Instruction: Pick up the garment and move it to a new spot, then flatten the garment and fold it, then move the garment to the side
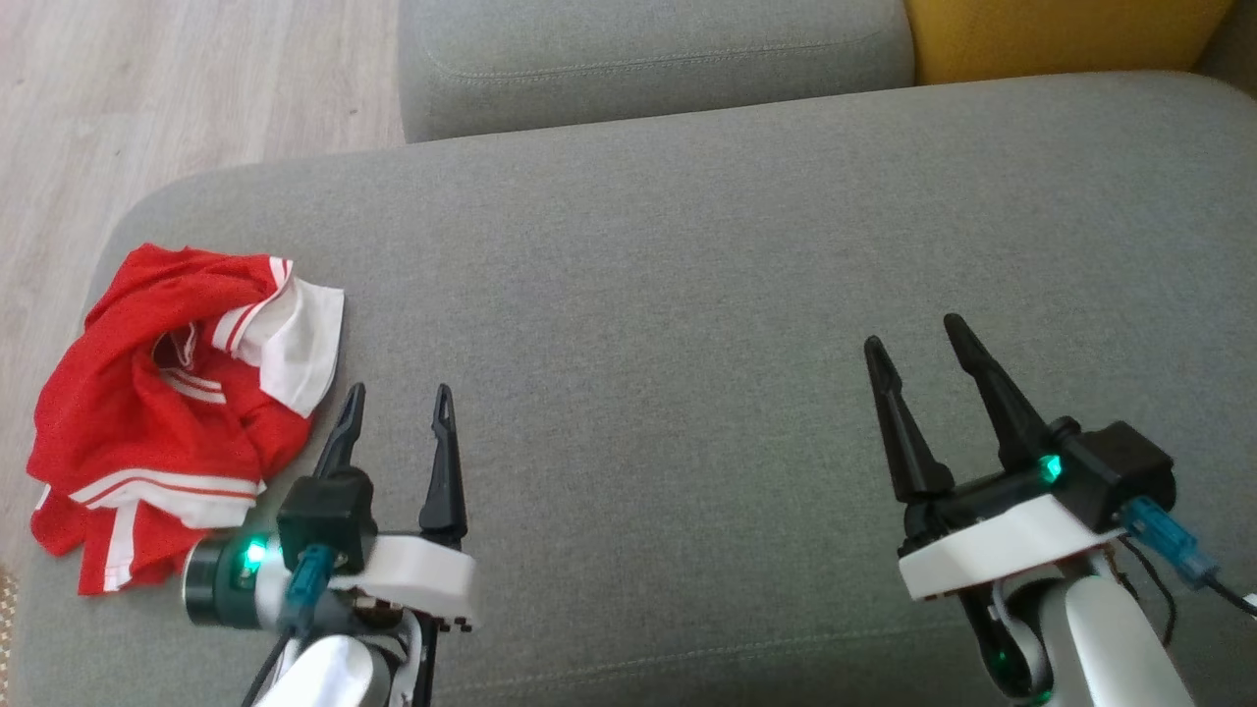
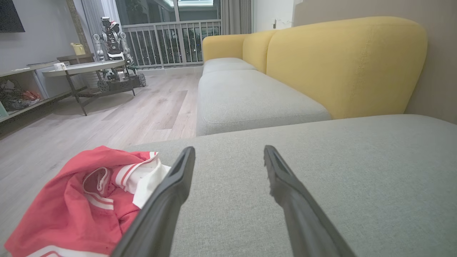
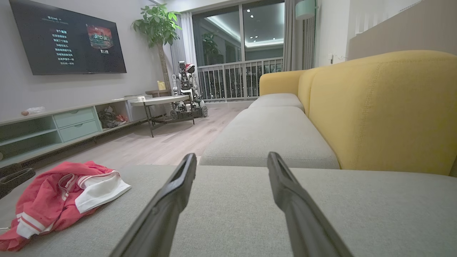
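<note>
Garment (image 1: 147, 422): crumpled heap at sofa cushion (image 1: 687, 295) 9 o'clock edge, long axis 7-to-1 o'clock.
Left gripper (image 1: 399, 390), right gripper (image 1: 912, 332): spread wide, holding nothing.

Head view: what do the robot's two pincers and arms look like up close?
The left pincer and right pincer match: two long, tapered black fingers on a white shell, a black box behind with a green light, and a blue plug trailing a dark cable. The forearms are glossy white.
</note>
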`<state>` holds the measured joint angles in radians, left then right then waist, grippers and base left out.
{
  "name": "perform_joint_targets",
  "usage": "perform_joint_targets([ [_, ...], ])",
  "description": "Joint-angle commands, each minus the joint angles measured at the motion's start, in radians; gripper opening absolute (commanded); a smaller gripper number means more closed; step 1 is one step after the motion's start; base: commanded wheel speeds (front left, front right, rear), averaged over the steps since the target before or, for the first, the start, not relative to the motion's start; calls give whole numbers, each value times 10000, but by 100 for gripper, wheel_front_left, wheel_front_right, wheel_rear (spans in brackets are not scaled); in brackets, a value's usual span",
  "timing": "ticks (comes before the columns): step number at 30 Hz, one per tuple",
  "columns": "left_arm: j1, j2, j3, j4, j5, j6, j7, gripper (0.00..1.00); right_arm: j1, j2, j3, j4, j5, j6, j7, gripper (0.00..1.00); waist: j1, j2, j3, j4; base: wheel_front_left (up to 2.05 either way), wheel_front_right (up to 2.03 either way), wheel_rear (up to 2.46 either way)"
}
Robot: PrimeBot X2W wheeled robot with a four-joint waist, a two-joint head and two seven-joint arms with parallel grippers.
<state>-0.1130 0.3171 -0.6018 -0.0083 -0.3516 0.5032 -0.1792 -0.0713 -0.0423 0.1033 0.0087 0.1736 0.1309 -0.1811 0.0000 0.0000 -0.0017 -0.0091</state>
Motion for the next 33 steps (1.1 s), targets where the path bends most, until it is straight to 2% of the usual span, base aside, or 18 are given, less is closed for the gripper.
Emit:
perform_joint_targets([
  [1, -632, 270, 247, -501, 274, 113, -190, 100, -531, -73, 134, -462, -197, -1, -166, 100, 0, 0, 9, 10, 0, 0, 0],
  [3, -592, 239, 274, -542, 242, 83, -219, 100, -515, -74, 84, -453, -160, -1, -195, 100, 0, 0, 10, 15, 0, 0, 0],
  [6, -398, 69, 557, -588, 46, -152, -308, 100, -448, -75, 92, -294, -372, -1, -285, 100, 0, 0, 8, 22, 0, 0, 0],
  [9, -193, -133, 944, -618, 108, -435, -396, 100, -349, -75, 50, -113, -54, -1, -373, 100, 0, 0, -4, 25, 0, 0, 0],
  [17, 543, -855, 1930, 173, 354, -1945, -629, 100, -257, -77, -117, 666, 706, -2, -608, 100, 0, 0, -91, 1, 0, 0, 0],
  [21, 753, -1298, 2383, 708, 671, -2594, -746, 100, -321, -78, -45, 1132, 247, -2, -662, 100, 0, 0, -131, -5, 0, 0, 0],
  [24, 772, -1523, 2654, 879, 1230, -2914, -826, 100, -405, -79, 19, 1272, -276, -2, -744, 100, 0, 0, -147, -11, 0, 0, 0],
  [33, 889, -2116, 3540, 1061, 1901, -3633, -826, 100, -515, -79, 77, 1353, -169, -2, -779, 100, 0, 0, -187, -48, 0, 0, 0],
])
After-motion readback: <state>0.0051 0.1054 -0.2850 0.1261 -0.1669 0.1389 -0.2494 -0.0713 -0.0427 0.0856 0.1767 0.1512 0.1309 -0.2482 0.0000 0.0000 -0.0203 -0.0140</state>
